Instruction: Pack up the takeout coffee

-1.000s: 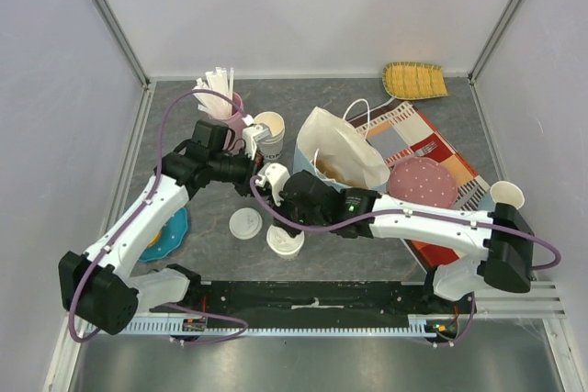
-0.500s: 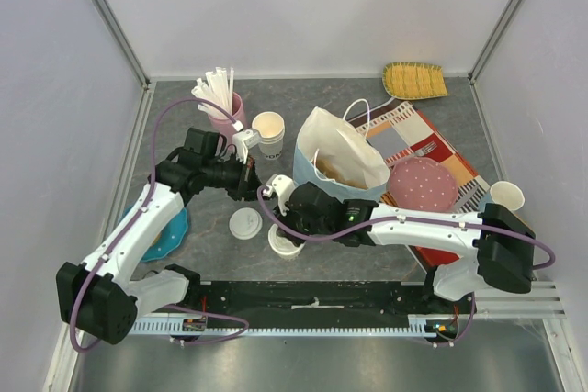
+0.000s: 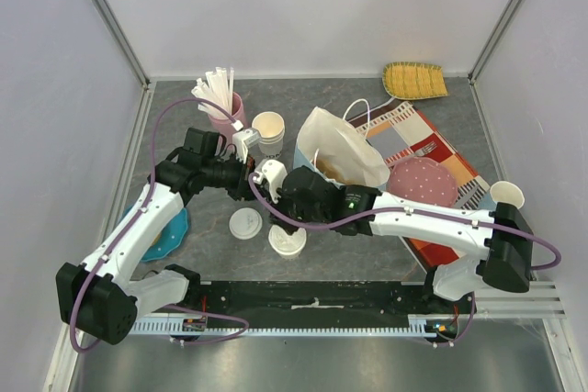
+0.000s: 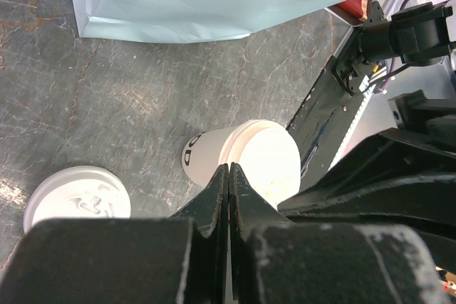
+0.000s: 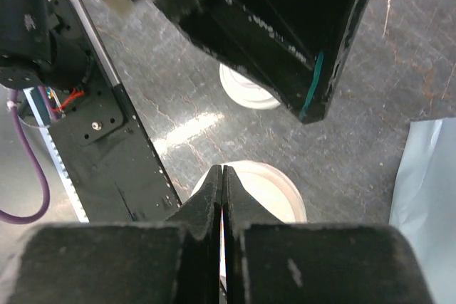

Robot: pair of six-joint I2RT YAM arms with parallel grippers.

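Note:
The takeout coffee [image 3: 286, 241], a small white cup with a round white top, stands upright on the grey table near the front edge. It also shows in the left wrist view as the cup [image 4: 246, 161] and in the right wrist view as the cup [image 5: 263, 190]. My right gripper [image 3: 280, 219] hovers just above it, shut and empty. My left gripper [image 3: 255, 185] is a little behind it, shut as well, with its tips [image 4: 229, 170] aimed at the cup. The pale paper bag [image 3: 340, 158] stands open behind the right wrist.
A loose flat white lid [image 3: 245, 223] lies left of the cup. Stacked lidless cups [image 3: 268, 130] and a pink holder of straws [image 3: 220, 103] stand at the back left. A teal plate [image 3: 168, 236], a pink dotted plate [image 3: 423, 181], a wicker basket [image 3: 415, 80] and another cup [image 3: 506, 195] lie around.
The left gripper barely moved and stayed near the coffee. The right gripper dipped onto the cup, then lifted slightly off it. Both stayed shut.

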